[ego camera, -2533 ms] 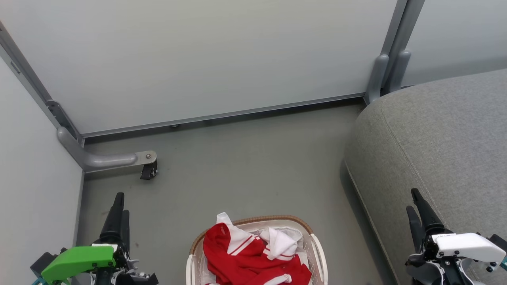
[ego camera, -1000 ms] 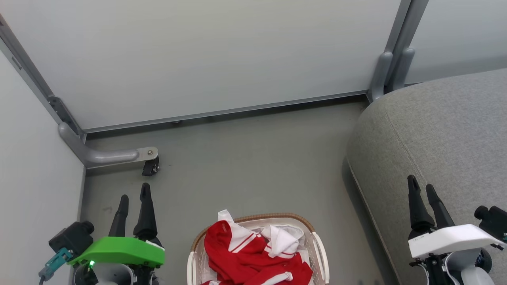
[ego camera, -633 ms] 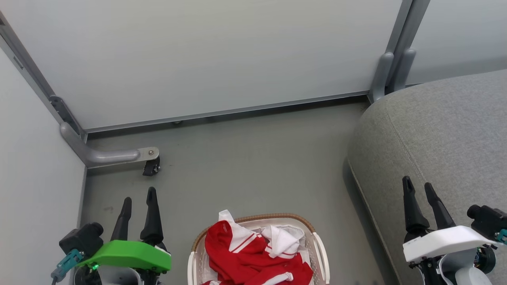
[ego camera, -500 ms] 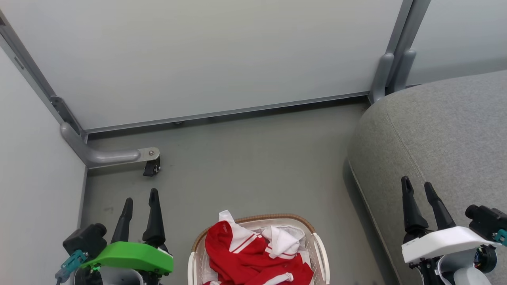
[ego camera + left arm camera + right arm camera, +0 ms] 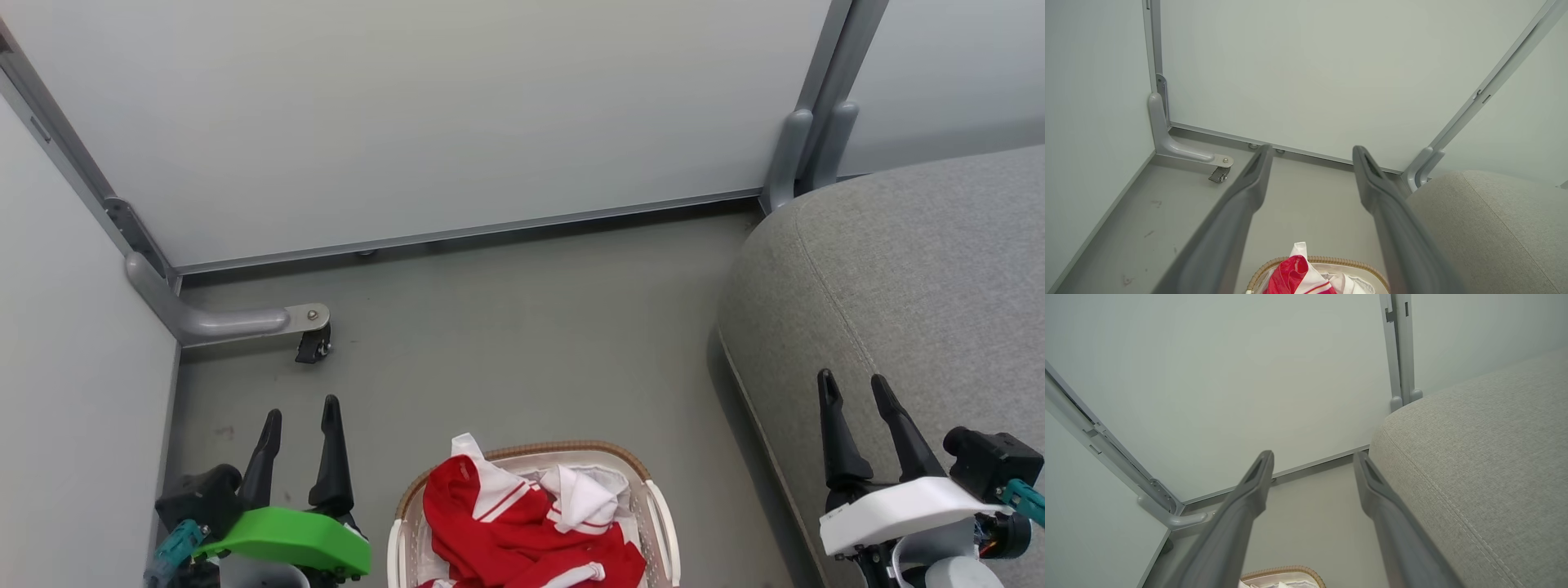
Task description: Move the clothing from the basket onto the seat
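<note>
The seat (image 5: 898,261) looms right of the basket (image 5: 563,449). The clothing (image 5: 498,531) lies heaped inside the basket. My left end effector (image 5: 302,407) hangs left of the basket and my right end effector (image 5: 852,378) right of it, both spread wide and empty. Best plan: drop onto the red heap, pinch a thick fold, lift straight up.

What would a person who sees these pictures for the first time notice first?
The bright red and white clothing heaped in the basket, at the bottom centre of the head view, stands out against the grey floor. The large grey-green seat bulks at the right. The left gripper and the right gripper flank the basket, both open and holding nothing.
</note>
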